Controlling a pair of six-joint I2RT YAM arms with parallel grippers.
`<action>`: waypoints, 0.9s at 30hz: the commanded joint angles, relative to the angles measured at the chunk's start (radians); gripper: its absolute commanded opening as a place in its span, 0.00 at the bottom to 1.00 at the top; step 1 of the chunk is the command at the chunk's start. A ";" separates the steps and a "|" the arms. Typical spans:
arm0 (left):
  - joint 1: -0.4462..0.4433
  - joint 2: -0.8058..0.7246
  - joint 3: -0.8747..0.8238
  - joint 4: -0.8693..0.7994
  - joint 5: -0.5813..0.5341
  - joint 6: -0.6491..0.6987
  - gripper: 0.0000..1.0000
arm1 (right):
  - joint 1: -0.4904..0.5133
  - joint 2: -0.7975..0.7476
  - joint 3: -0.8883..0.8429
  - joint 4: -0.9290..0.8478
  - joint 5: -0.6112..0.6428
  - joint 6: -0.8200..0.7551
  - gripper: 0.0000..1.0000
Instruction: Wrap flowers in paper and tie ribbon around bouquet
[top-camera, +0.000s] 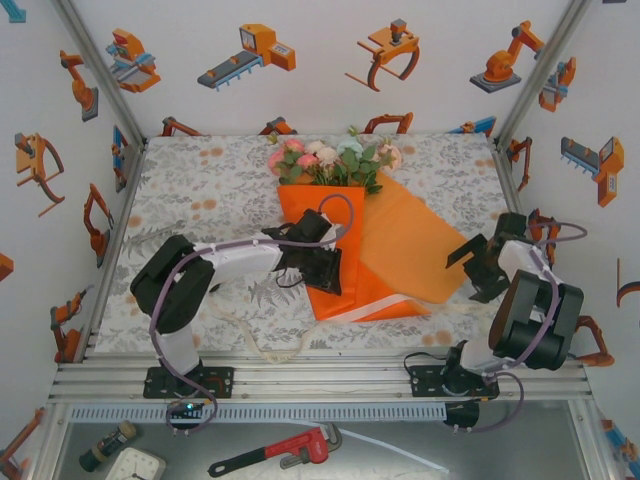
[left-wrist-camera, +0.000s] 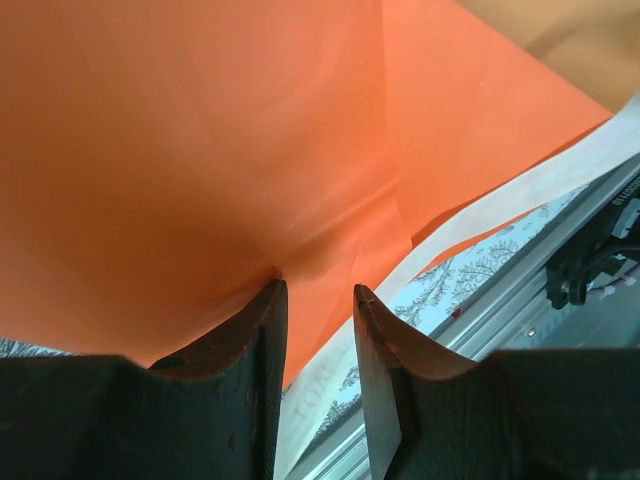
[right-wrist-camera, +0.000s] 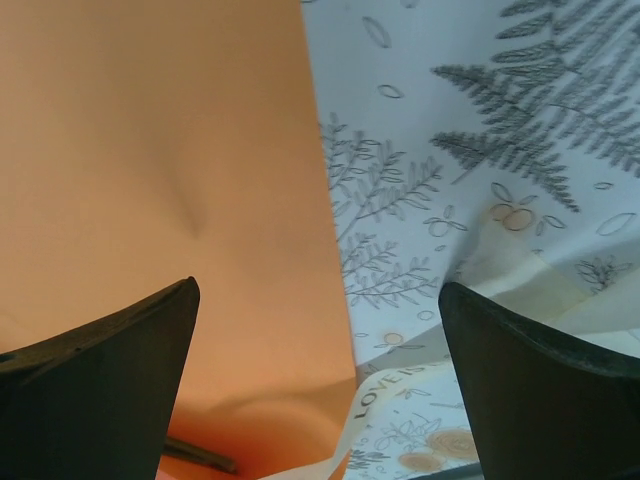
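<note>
Left gripper (left-wrist-camera: 320, 290): fingers a narrow gap apart, tips pressed into a puckered fold of the paper (left-wrist-camera: 200, 130); cannot tell whether the fold is pinched. Right gripper (right-wrist-camera: 320, 283): released, spread wide over the paper's right edge, with the ribbon (right-wrist-camera: 390, 385) near it. Flowers (top-camera: 330, 160) stick out of the paper's far end, mid-desk (top-camera: 210, 180). The ribbon crosses the paper's near end.

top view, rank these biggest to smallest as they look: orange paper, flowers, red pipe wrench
1. the paper
2. the flowers
3. red pipe wrench, about as long as the flowers but much thinner
</note>
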 joint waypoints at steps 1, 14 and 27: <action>-0.006 0.020 -0.012 0.019 0.015 0.017 0.35 | 0.048 0.033 -0.040 0.044 -0.048 0.042 0.94; -0.003 0.039 -0.018 0.036 -0.005 0.007 0.35 | 0.126 -0.083 -0.108 0.292 -0.333 0.262 0.93; -0.005 0.049 -0.013 0.055 0.027 0.019 0.36 | 0.215 -0.321 -0.328 0.374 -0.394 0.332 0.91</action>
